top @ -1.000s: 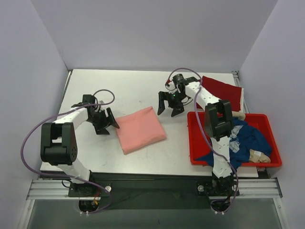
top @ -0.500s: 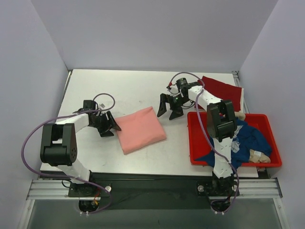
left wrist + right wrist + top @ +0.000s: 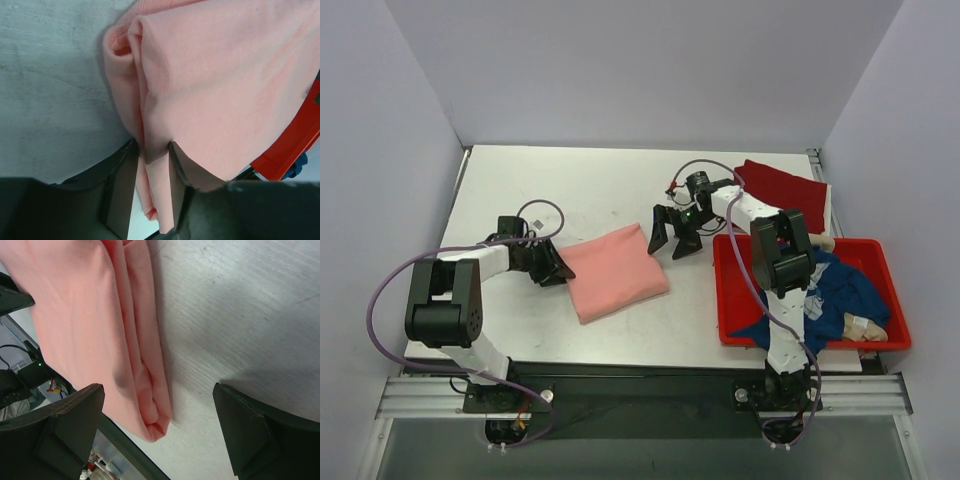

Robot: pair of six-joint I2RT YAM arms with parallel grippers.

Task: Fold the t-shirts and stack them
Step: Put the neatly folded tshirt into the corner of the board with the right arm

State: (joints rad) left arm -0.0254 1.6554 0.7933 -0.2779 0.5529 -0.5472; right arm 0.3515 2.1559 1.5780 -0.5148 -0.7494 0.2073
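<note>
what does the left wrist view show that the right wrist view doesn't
Only the left wrist view: the left claw closed on a fold at the edge of the salmon-pink folded cloth t-shirt, plus a corner of the rigid red plastic tub and a bit of navy blue cloth beside it.
Only the right wrist view: the right claw wide open and empty, near the t-shirt's layered corner.
Both: the salmon-pink t-shirt lying on the grey table top.

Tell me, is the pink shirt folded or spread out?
Folded: the salmon-pink t-shirt lies as a neat rectangle, layered edges showing in both wrist views.
</note>
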